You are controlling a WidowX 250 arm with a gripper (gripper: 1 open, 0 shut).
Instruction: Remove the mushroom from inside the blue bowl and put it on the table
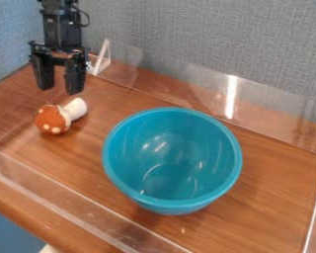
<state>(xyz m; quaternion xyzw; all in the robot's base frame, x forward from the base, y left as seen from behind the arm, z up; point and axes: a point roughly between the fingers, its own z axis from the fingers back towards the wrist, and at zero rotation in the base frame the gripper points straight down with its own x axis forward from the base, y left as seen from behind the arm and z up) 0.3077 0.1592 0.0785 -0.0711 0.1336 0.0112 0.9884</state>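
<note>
The mushroom (pixel 56 116) lies on its side on the table (pixel 273 178), left of the blue bowl (pixel 172 159) and outside it. Its orange-brown cap points to the front left and its cream stem to the right. My gripper (pixel 55 85) hangs straight above the mushroom, a little clear of it. The black fingers (pixel 39 71) are spread apart and hold nothing, so the gripper is open. The bowl stands upright in the middle of the table with nothing inside it.
Low clear acrylic walls (pixel 240 94) edge the table at the back, the front and the right. A grey textured wall stands behind. A small clear triangular bracket sits by the back wall near the gripper.
</note>
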